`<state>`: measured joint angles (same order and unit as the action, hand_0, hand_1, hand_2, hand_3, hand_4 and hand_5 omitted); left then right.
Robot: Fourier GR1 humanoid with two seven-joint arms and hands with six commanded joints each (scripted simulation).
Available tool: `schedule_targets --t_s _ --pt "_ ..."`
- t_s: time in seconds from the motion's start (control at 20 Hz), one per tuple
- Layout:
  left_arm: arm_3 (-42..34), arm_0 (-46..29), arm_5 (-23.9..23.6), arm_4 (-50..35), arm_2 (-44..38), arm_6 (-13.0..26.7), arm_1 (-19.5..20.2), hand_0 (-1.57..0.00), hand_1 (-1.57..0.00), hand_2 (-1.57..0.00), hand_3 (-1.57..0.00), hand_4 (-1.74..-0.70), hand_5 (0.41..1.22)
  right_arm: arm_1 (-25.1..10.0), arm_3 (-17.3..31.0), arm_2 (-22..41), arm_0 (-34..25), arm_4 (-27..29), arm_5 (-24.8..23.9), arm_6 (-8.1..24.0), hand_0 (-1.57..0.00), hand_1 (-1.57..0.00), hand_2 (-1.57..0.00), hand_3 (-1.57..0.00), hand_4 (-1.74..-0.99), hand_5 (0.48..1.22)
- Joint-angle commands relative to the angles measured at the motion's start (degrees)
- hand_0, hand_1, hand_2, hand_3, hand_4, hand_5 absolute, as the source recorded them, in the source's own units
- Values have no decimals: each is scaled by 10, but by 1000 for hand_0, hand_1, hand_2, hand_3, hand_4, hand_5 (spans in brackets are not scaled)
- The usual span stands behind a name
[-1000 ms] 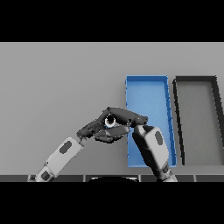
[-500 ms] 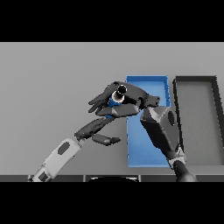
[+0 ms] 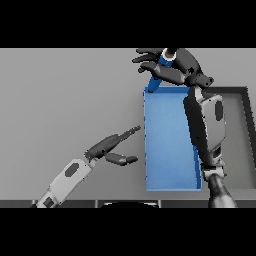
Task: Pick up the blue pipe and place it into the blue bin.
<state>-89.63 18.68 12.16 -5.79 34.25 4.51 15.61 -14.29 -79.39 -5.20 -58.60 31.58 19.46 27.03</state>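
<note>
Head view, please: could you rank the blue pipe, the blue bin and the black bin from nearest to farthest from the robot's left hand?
1. Blue rectangular bin, just right of the left hand.
2. Blue pipe, up beyond the bin's far edge, held in the right hand.
3. Black bin, at the far right.

The surface looks matt grey and smooth, with no grain or sheen. The blue bin, just below the right hand's fingers, looks like smooth matt plastic. The blue pipe held among those fingers looks smooth, its pale end faintly glossy. Both hands look dark and matt, like rubber or plastic; the left hand shows the same finish. The dark bin beyond looks matt too.
</note>
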Motion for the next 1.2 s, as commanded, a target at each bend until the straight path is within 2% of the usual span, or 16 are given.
schedule_targets --t_s 0.0,0.1,0.25,0.45,0.55,0.65,0.75,0.8,0.95,1.05,1.1,1.15 --pt "-4 -6 -3 5 2 -5 2 1 1 1 1 -831 470 -5 21 -8 4 -11 1 -3 -1571 -1571 -1571 -1571 -1499 1221" --pt "-9 -5 1 -1 -4 -7 11 1 1 1 1 -829 465 -14 68 -33 19 -28 -9 2 -1571 -1571 -1571 -1571 -1499 1221" --pt "-9 -1 1 1 -5 3 13 1 1 1 1 -824 462 -17 93 -49 64 -55 -11 5 -1571 -1571 -1571 -1571 -1499 1221" --pt "-10 -10 4 1 -4 -9 17 1 1 1 1 -826 466 -9 90 -52 135 -92 -31 44 -1571 -1571 -1571 -1571 -1499 1221" --pt "-3 -12 2 2 -6 -8 17 1 1 1 1 -828 469 -2 69 -52 176 -102 -56 78 -1571 -1571 -1571 -1571 -1499 1221" --pt "-11 -14 3 4 -1 -13 16 1 1 1 1 -829 470 -15 82 -36 211 -117 -78 79 -1571 -1571 -1571 -1571 -1499 1221" --pt "-17 -15 0 6 2 -7 15 1 1 1 1 -826 470 -24 86 -4 237 -119 -87 79 -1571 -1571 -1571 -1080 -1586 1221" --pt "-16 -12 2 3 -3 -8 19 1 1 1 1 -827 471 -36 90 22 250 -114 -91 79 -1571 -1571 -1571 -1178 -1569 1221" --pt "-15 -15 -4 10 4 5 11 1 1 1 1 -826 475 -67 100 88 285 -94 -113 79 -1571 -1571 -1571 -693 -1653 1205" --pt "-14 -14 -3 9 3 6 13 1 1 1 1 -827 474 -100 136 156 278 -46 -161 79 -1571 -1571 -1571 -1009 -1583 1199" --pt "-15 -11 -2 4 0 6 12 1 1 1 1 -829 474 -111 150 193 272 -3 -196 78 -1465 -1382 -1333 -807 -1534 1190" --pt "-13 -10 -4 8 4 7 7 1 1 1 1 -830 476 -132 164 234 266 44 -214 79 -1172 -1106 -1066 -646 -1477 1178"
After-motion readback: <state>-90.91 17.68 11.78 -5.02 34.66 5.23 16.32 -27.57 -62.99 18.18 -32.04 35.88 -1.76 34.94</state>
